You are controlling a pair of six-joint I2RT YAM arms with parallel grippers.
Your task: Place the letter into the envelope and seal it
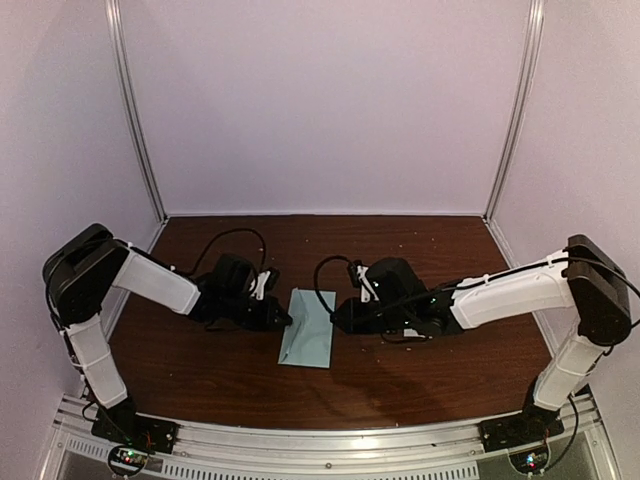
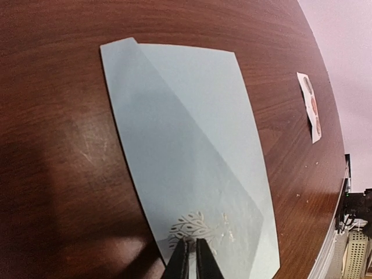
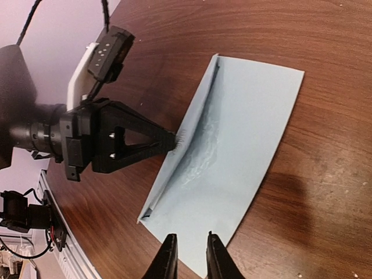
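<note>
Both arms reach low toward the frame's centre, where the envelope (image 1: 308, 330) lies on the table (image 1: 200, 372). The left gripper (image 2: 192, 258) is pinched together on its flap point. The right gripper (image 3: 189, 256) stands slightly apart at the opposite edge.

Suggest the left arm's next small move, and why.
Probably press the shut left gripper down onto the leaf-patterned translucent sticker. It lies over the flap tip of the light blue paper envelope, right at its tips, and the flap's edges look lifted off the body, so the seal seems unfinished.
</note>
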